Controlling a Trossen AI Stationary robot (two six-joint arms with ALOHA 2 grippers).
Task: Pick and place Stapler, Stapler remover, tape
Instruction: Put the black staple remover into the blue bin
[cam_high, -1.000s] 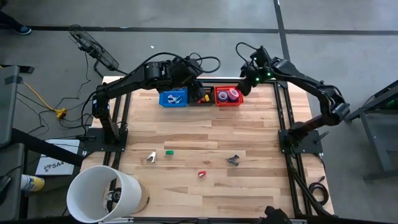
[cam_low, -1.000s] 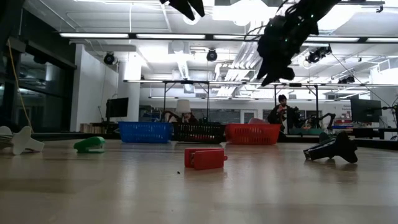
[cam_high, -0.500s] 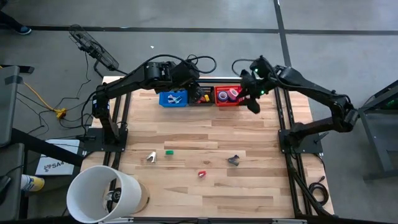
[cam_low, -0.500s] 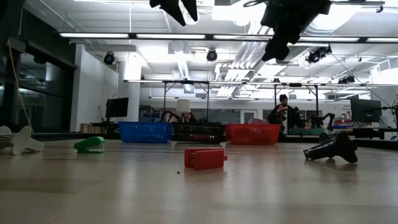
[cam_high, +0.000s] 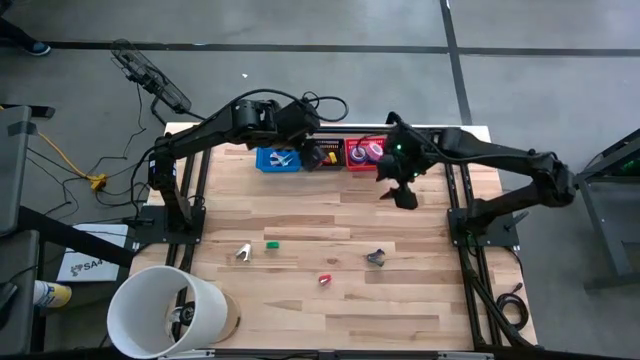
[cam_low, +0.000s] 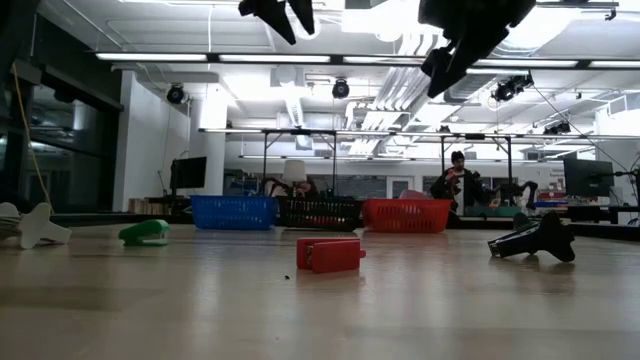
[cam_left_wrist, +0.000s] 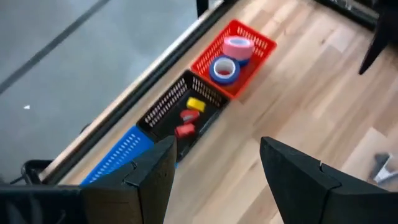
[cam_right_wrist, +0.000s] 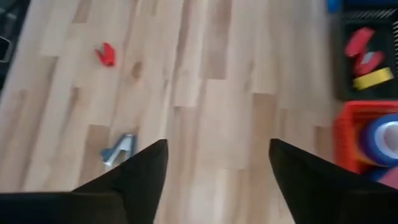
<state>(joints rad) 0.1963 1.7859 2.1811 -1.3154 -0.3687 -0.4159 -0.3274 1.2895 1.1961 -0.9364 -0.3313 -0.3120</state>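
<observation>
A white cylinder (cam_high: 165, 310) stands at the near left of the plank bench (cam_high: 300, 310). The left end effector (cam_high: 312, 152), fingers apart and empty, hangs over mesh baskets: blue (cam_high: 277, 158), black (cam_high: 322, 153), red (cam_high: 364, 155) holding ring-shaped tape (cam_left_wrist: 230, 57). The right end effector (cam_high: 397, 192), fingers apart, hovers nearby.

Red basket (cam_left_wrist: 254, 42) holds blue tape (cam_left_wrist: 224, 70) and pink tape (cam_left_wrist: 238, 47)

Right gripper (cam_high: 403, 193) hangs high over the table's far half, fingers spread, nothing between them. Left gripper (cam_high: 310, 152) hovers at the far edge, fingers wide, empty.
</observation>
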